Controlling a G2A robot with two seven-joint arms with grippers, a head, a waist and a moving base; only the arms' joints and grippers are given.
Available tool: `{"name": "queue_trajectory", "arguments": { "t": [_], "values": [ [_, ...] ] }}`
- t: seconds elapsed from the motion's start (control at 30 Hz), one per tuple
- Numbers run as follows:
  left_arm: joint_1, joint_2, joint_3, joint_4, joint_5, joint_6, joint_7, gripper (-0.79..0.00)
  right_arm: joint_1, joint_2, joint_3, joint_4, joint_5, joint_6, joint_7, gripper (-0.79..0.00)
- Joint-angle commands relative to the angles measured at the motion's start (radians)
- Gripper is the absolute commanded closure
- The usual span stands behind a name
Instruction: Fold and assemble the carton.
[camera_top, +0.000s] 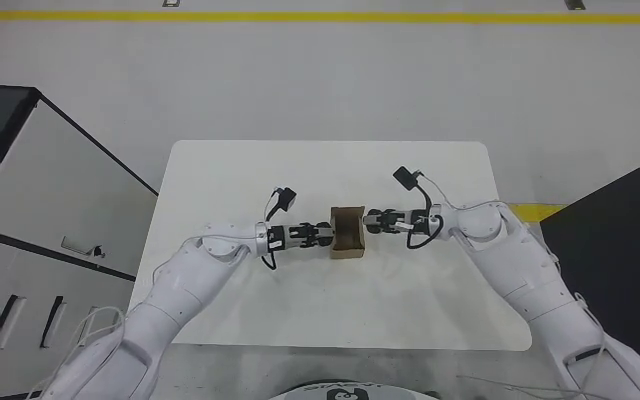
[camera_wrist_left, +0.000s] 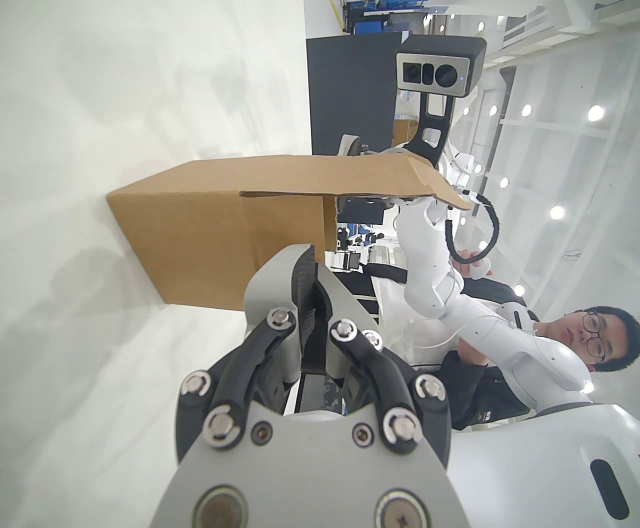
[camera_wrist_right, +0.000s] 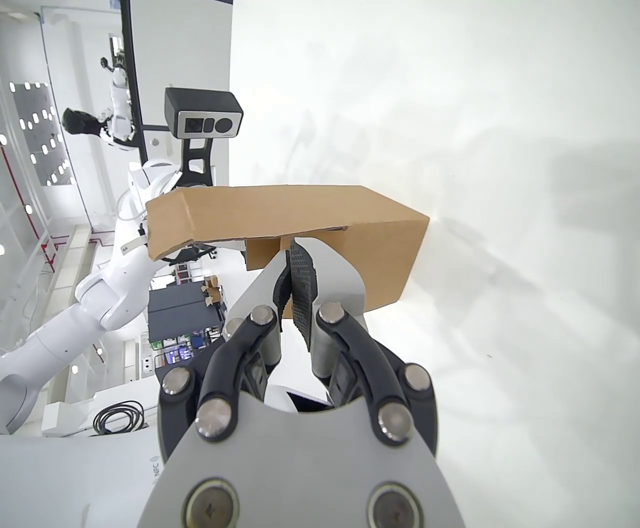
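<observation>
A brown carton (camera_top: 348, 232) stands open-topped in the middle of the white table (camera_top: 240, 170), held between my two arms. My left gripper (camera_top: 322, 236) is shut, and its fingertips (camera_wrist_left: 310, 255) rest against the edge of the carton's (camera_wrist_left: 200, 235) side flap. On the opposite side my right gripper (camera_top: 372, 222) is also shut. Its fingertips (camera_wrist_right: 296, 250) press at the seam under the carton's (camera_wrist_right: 350, 240) upper panel. One loose flap (camera_wrist_right: 167, 225) sticks out, bent, at the carton's top end. I see no cardboard between either pair of pads.
A dark-topped cabinet (camera_top: 40, 180) stands off the table's left side, and a dark panel (camera_top: 600, 230) off its right. Bare tabletop lies on every side of the carton.
</observation>
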Motion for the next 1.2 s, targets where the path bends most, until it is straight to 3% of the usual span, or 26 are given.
{"name": "queue_trajectory", "arguments": {
  "t": [0.0,0.5,1.17],
  "values": [
    [-0.005,-0.004,0.006,0.007,0.008,-0.001,0.005,0.0,0.002,-0.002,-0.004,0.0,-0.004,0.004,0.0,0.0],
    [-0.028,-0.028,0.032,0.039,0.064,-0.004,0.037,0.0,0.032,-0.02,-0.047,0.002,-0.039,0.022,0.01,0.0],
    [-0.025,-0.035,0.018,0.047,0.112,-0.009,0.049,0.0,0.06,-0.045,-0.107,0.002,-0.099,0.063,0.005,0.0]
  ]
}}
